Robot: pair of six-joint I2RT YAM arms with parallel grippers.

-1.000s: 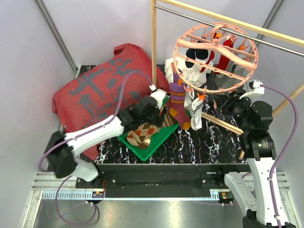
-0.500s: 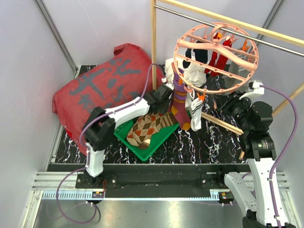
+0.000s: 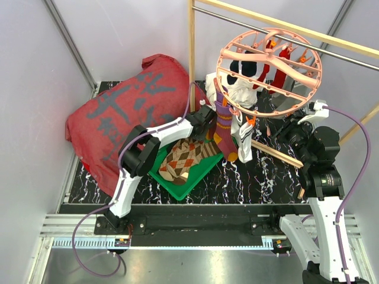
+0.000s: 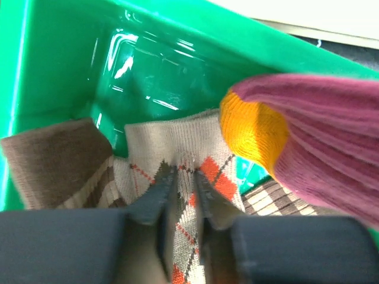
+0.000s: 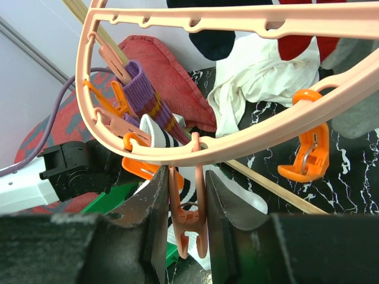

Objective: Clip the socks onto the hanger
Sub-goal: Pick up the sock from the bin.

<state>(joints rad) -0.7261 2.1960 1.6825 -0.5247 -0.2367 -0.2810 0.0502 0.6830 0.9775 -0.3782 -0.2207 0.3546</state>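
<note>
Left pincer has closed on the argyle sock, partly hidden beneath it.

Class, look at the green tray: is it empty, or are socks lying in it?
Not empty. An argyle sock and a brown striped sock lie in the green tray.

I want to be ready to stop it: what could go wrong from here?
1. The left fingers pinch only a small fold of the argyle sock; it may slip free on lifting.
2. The orange toe of the purple sock hangs right beside them and could snag.
3. The right fingers straddle a pink clip on the hanging hanger, which may swing away.
</note>
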